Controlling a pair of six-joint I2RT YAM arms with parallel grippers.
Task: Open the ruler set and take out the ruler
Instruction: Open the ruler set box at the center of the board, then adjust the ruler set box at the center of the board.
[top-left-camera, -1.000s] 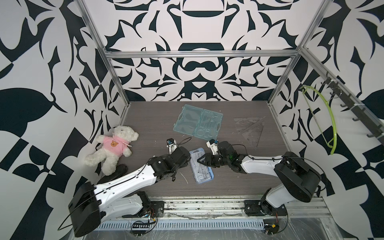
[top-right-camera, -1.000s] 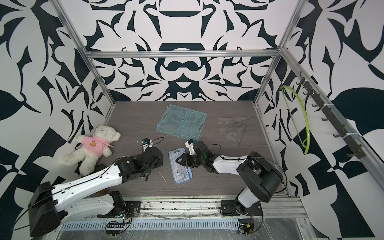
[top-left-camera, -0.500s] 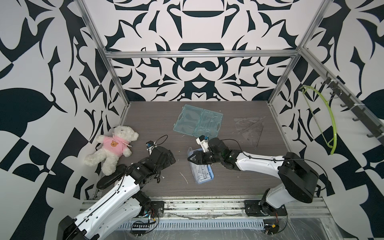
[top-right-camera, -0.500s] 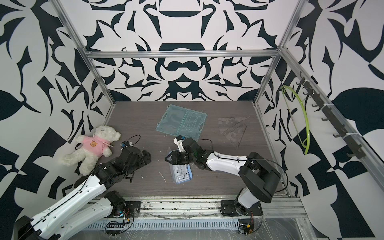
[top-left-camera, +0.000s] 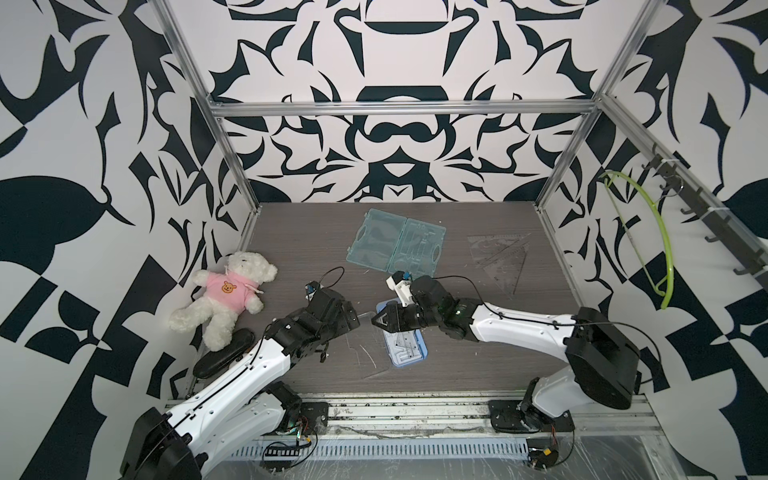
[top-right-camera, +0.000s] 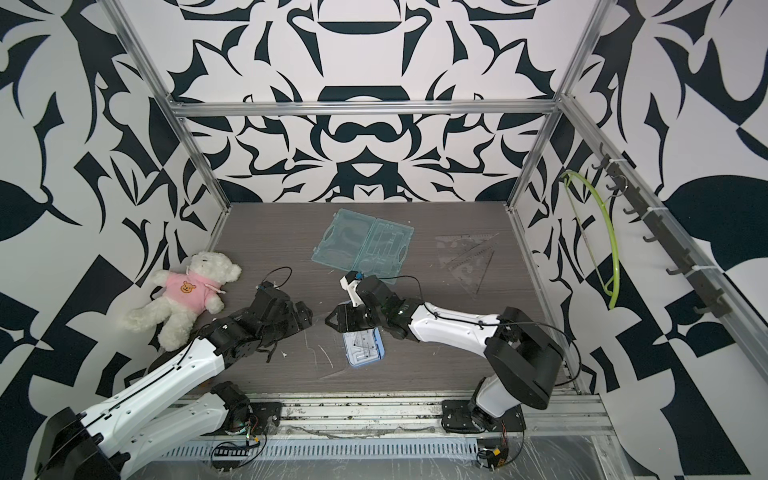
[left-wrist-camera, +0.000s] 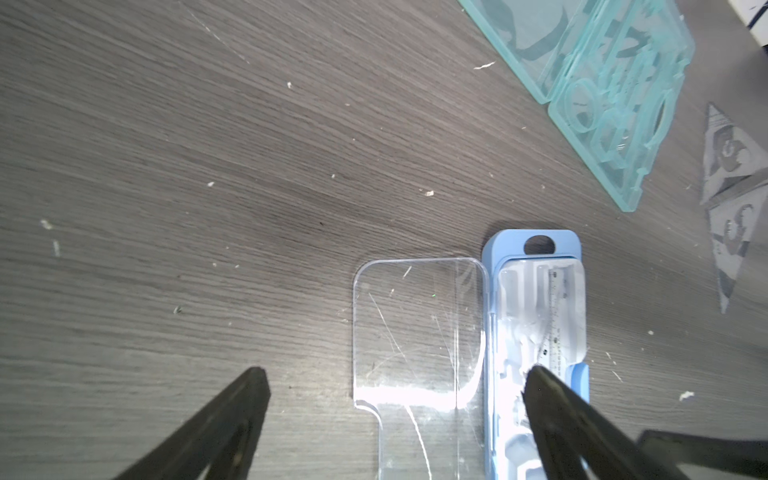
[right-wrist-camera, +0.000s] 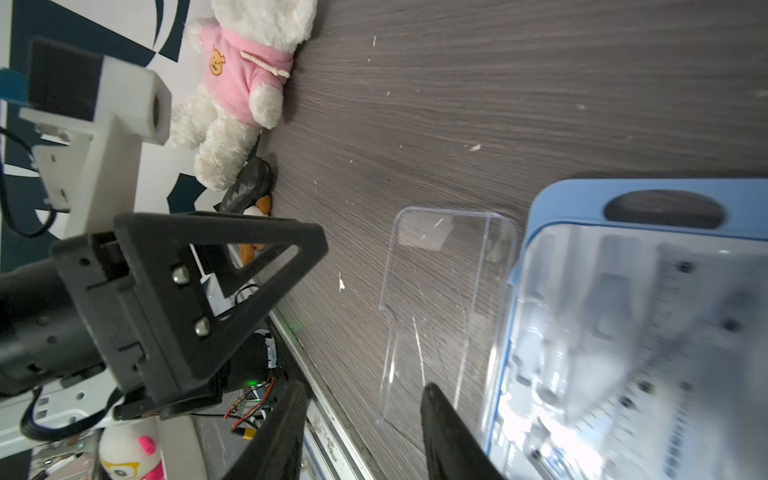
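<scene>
Ruler set: blue case (top-left-camera: 405, 349) (top-right-camera: 363, 347) lies open at lower centre in both top views, on the dark table (top-left-camera: 299, 232); same spot as a second ago.
Lid: clear lid (left-wrist-camera: 415, 332) (right-wrist-camera: 440, 299) is folded out flat on the table, joined to the case's long side.
Ruler: clear ruler (left-wrist-camera: 555, 324) lies slanted inside the case, not lifted.
Left arm: left claw (top-left-camera: 352, 322) (left-wrist-camera: 397, 374) has its jaws spread wide and is empty, above the lid. It is wider than a second ago. The arm had swung off to frame-left and is now a little way back toward the case.
Right arm: right claw (top-left-camera: 384, 322) (right-wrist-camera: 363, 384) has its jaws partly apart with nothing between them, over the case's upper end. It has slid slightly frame-left.
Surroundings: teddy bear (top-left-camera: 226, 297) at left, teal case (top-left-camera: 397, 247) at upper centre, set squares (top-left-camera: 505, 259) at right. All are unmoved.
</scene>
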